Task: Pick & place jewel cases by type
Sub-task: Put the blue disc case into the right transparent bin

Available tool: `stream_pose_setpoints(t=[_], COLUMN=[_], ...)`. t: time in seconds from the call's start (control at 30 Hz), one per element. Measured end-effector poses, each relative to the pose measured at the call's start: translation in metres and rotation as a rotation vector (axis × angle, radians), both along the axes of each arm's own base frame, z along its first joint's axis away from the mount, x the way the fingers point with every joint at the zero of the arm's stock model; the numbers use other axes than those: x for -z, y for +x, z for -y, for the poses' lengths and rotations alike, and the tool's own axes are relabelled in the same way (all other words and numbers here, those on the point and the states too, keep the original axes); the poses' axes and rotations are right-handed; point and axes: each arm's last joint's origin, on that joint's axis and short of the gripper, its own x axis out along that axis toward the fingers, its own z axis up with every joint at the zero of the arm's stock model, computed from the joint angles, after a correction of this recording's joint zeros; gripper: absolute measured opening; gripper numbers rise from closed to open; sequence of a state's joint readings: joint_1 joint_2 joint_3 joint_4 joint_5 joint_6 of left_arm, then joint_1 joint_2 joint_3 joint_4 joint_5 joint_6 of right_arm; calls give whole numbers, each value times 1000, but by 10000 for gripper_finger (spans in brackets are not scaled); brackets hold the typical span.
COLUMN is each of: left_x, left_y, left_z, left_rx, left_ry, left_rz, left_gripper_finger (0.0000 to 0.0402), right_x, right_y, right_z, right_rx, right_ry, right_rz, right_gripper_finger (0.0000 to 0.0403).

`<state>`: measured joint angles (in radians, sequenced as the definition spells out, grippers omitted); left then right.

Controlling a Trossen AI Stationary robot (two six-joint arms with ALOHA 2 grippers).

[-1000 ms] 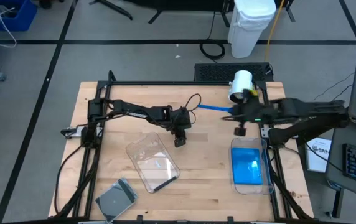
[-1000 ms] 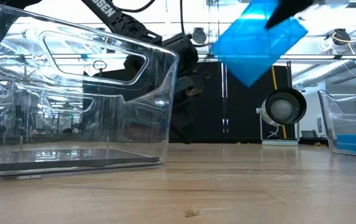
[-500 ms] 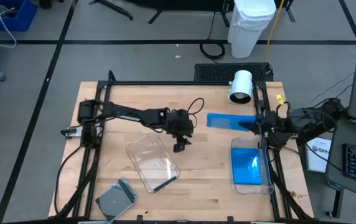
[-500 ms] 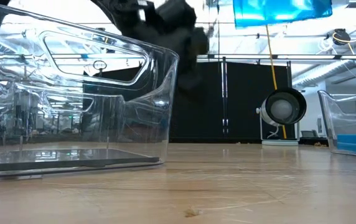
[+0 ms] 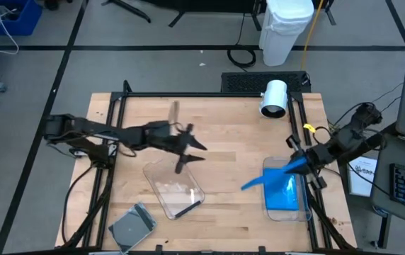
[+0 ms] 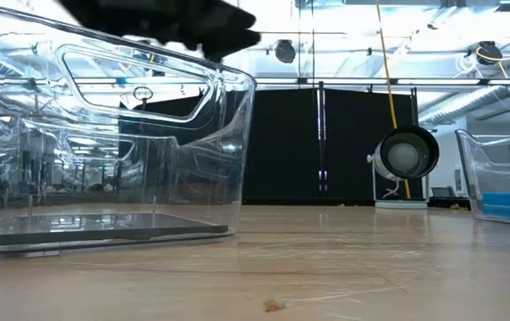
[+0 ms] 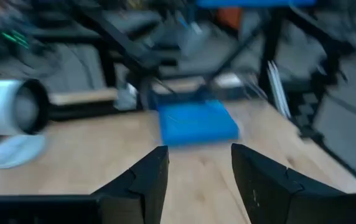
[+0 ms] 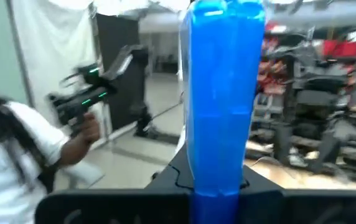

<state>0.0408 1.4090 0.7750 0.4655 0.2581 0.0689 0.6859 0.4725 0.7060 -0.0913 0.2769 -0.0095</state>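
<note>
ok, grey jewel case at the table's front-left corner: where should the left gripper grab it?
The grey jewel case lies flat, rotated diagonal, outside the clear tub. Flat on wood, it likely offers only its thin edges: come straight down, wrist turned to match its angle, and pinch two opposite edges. The left gripper is open.

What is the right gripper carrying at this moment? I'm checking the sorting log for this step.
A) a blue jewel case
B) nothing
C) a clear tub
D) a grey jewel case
A: the right gripper is shut on a blue jewel case, held tilted above the clear tub that already holds blue; the right wrist view shows the same case between its fingers.
</note>
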Motion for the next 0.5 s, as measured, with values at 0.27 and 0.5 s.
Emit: stream_pose_setpoints(t=[0.27,0.5], left_x=[29,31], left_y=[-57,-71], left_z=[-7,-4], left_rx=[-143,-130], left_ry=[-126,-126], left_rz=[143,177], left_gripper_finger=[182,182], right_x=[-74,-87], right_y=[17,54], right_z=[-22,-60], right_rx=[152,381], right_ry=[-216,-402], right_rz=[-451,-989], right_gripper_finger=[3,3])
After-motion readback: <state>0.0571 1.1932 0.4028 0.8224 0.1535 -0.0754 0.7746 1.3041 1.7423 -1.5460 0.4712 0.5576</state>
